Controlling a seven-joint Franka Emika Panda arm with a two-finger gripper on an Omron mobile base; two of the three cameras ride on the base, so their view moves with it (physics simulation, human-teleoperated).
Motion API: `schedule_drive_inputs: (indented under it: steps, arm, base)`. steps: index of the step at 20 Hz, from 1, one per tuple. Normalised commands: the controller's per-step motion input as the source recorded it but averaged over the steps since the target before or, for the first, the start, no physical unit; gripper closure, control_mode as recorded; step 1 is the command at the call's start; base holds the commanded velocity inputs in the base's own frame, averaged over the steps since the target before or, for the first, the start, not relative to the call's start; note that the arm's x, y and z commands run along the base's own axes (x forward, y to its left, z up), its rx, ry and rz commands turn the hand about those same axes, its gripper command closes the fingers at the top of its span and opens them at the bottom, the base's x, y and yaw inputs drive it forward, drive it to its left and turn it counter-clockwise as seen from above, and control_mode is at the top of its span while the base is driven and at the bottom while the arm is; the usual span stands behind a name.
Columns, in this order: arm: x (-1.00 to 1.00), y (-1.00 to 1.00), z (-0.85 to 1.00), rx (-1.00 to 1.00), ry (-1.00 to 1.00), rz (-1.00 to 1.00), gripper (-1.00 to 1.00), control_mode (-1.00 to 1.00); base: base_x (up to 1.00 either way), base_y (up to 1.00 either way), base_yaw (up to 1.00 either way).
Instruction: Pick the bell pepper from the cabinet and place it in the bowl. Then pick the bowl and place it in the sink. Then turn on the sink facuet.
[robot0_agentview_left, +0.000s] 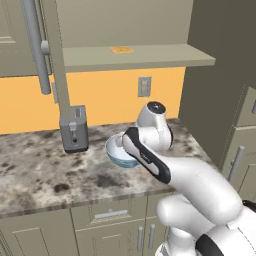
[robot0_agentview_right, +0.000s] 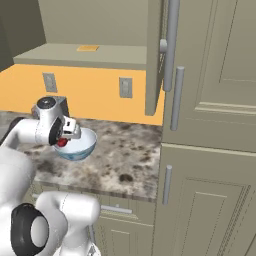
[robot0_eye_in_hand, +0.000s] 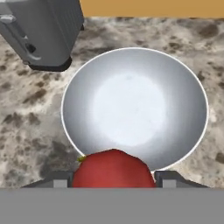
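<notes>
The bell pepper is red and glossy, and my gripper is shut on it between the two fingertips. It hangs just above the near rim of the bowl, which is white inside and pale blue outside. In the right base view the gripper holds the bell pepper over the left side of the bowl. The bowl stands on the marble counter. Above it, the cabinet's shelf stands exposed with the door swung open. The sink and the sink faucet are out of view.
A grey toaster stands on the counter just left of the bowl, close to its rim. A small orange item lies on the cabinet shelf. Tall cabinet doors with bar handles bound the counter on the right.
</notes>
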Motion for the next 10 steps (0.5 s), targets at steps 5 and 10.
schedule_drive_inputs:
  steps: [5, 10]
  arm:
    - [0.49, -0.01, -0.40, 0.00, 0.15, 0.00, 1.00, -1.00]
    - [0.24, 0.00, -0.25, 0.00, 0.06, 0.00, 1.00, -1.00]
  base:
    - [0.00, 0.00, 0.00]
    - [0.00, 0.00, 0.00]
